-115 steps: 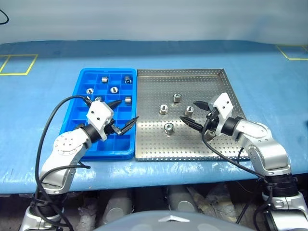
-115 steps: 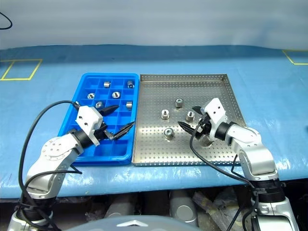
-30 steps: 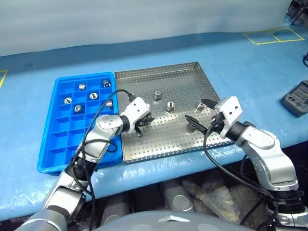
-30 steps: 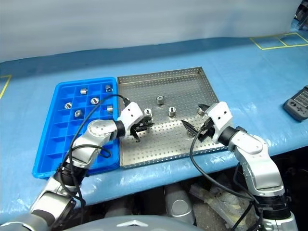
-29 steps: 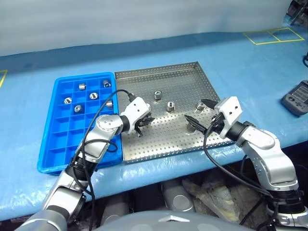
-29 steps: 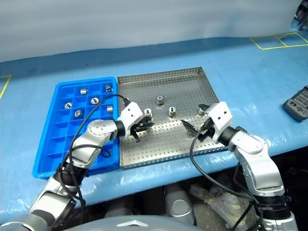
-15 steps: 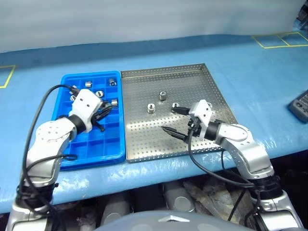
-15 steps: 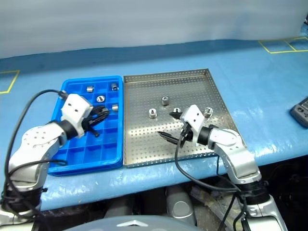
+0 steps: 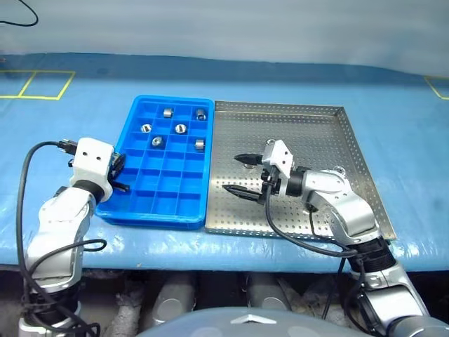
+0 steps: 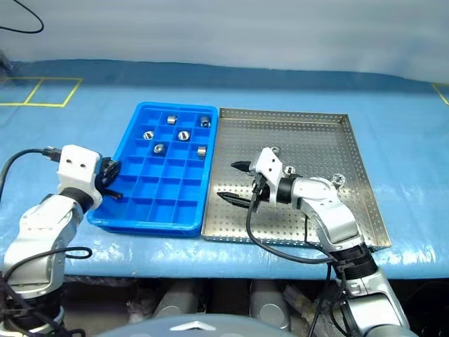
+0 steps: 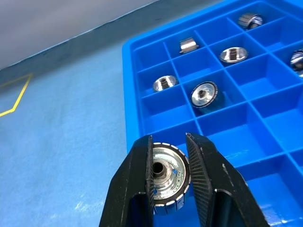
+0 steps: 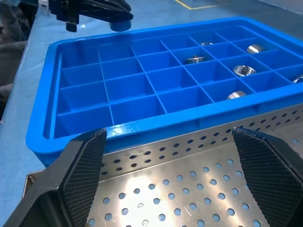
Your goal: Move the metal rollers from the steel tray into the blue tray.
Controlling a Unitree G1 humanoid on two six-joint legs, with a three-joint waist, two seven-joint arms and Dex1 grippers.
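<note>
The left gripper [image 11: 168,177] is clamped on one metal roller [image 11: 166,176], a short shiny silver cylinder with a ribbed rim and a dark hollow centre, pinched end-on between the two black ridged fingers [image 11: 203,161]. In the head views this gripper [image 9: 116,172] sits at the left edge of the blue tray [image 9: 140,203], about midway along it.

The blue tray is bright blue plastic, split by a grid into many small square cells. Five rollers already lie in separate cells toward its far end: one [image 9: 168,112] and another [image 9: 200,116] in the far row, two [image 9: 146,128] [image 9: 180,128] in the next row, and one [image 9: 158,141] a row nearer, with a sixth [image 9: 199,144] beside the right wall. Some lie on their side, others stand on end showing the dark hole. The near rows hold nothing.

The steel tray [image 9: 316,119] lies just beside the blue tray on its right, their long edges touching or nearly so. It is silvery perforated sheet with a low rim. One roller [image 10: 339,180] rests on it, on the right behind the right arm; another [image 10: 275,149] shows just past the right gripper's white housing.

The right gripper [image 9: 238,173] hangs over the left part of the steel tray, pointing toward the blue tray, its fingers [image 12: 85,163] spread wide with nothing between them.
</note>
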